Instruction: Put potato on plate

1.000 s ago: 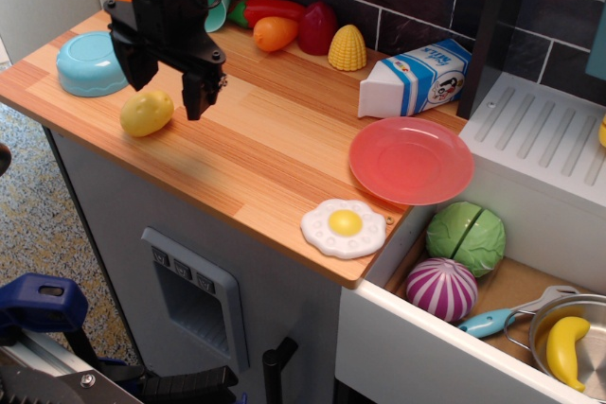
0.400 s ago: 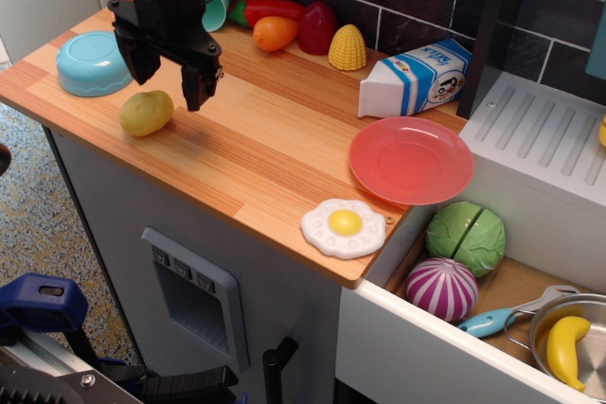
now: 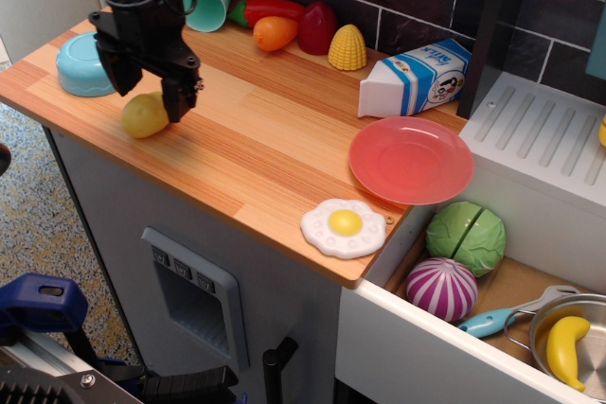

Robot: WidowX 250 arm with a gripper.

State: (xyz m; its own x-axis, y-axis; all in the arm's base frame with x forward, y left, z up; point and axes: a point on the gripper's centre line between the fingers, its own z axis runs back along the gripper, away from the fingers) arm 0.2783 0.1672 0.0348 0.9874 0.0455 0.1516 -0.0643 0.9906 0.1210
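1 potato (image 3: pixel 142 114) — 1 plate (image 3: pixel 411 160)

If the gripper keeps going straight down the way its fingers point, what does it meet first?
Most likely the potato: the gripper points down with open jaws, one finger on each side of it. The right finger looks close to the potato's edge, so it might clip it; depth is hard to judge. Otherwise the wooden counter.

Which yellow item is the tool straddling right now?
The potato, between the open tool fingers at the counter's left end; the corn and banana lie elsewhere.
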